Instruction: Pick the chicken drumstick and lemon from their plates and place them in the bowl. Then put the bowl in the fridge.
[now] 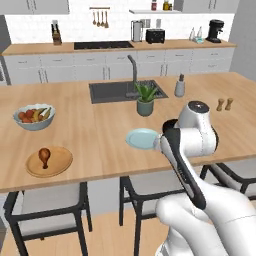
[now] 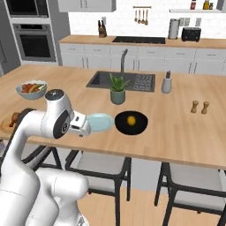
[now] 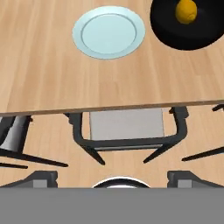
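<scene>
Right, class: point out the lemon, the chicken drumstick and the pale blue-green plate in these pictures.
lemon (image 2: 131,119): right base view, middle of the fruit, lying in the black bowl.
chicken drumstick (image 1: 44,155): left base view, its meaty end, on the wooden plate.
pale blue-green plate (image 3: 108,31): hand view, its bare centre.

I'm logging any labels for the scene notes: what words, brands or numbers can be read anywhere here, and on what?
None can be read. The bottles on the top shelf are too small and blurred to show any label, and the toaster, coffee machine and oven show no legible markings.
</scene>
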Available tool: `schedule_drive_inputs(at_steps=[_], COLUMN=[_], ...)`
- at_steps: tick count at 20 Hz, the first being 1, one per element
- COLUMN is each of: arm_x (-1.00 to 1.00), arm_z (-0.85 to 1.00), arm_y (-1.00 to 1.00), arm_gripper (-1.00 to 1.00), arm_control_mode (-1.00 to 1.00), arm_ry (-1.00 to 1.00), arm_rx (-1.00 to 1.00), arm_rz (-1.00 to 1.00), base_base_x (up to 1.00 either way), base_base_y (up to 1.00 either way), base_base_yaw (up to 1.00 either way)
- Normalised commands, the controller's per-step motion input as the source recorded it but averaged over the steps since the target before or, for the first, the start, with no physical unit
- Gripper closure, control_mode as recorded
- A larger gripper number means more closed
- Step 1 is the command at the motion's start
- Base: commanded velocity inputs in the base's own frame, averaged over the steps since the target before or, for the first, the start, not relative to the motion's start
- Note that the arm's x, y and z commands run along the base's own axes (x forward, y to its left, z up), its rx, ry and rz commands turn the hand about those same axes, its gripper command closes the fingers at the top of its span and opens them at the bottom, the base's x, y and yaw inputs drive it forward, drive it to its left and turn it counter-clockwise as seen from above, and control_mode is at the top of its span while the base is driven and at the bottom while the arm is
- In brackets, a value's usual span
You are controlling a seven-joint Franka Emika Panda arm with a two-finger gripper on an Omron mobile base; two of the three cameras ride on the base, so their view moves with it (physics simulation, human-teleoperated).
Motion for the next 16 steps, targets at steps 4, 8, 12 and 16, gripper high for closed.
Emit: schedule_drive_inputs(at_steps=[4, 8, 12, 16], arm_x=[0.00, 0.00, 0.00, 0.00], arm_z=[0.00, 0.00, 0.00, 0.00], arm_y=[0.00, 0.00, 0.00, 0.00], arm_gripper=[-1.00, -1.00, -1.00, -1.00], arm_control_mode=[1.00, 1.00, 1.00, 1.00], arm_ry=[0.00, 0.00, 0.00, 0.00], arm_rx=[0.00, 0.00, 0.00, 0.00], arm_rz=[0.00, 0.00, 0.00, 0.00], base_base_x=[-0.59, -0.47, -0.07, 0.46], base_base_y=[1.00, 1.00, 1.00, 0.82], base_base_yaw=[0.00, 0.00, 0.00, 0.00])
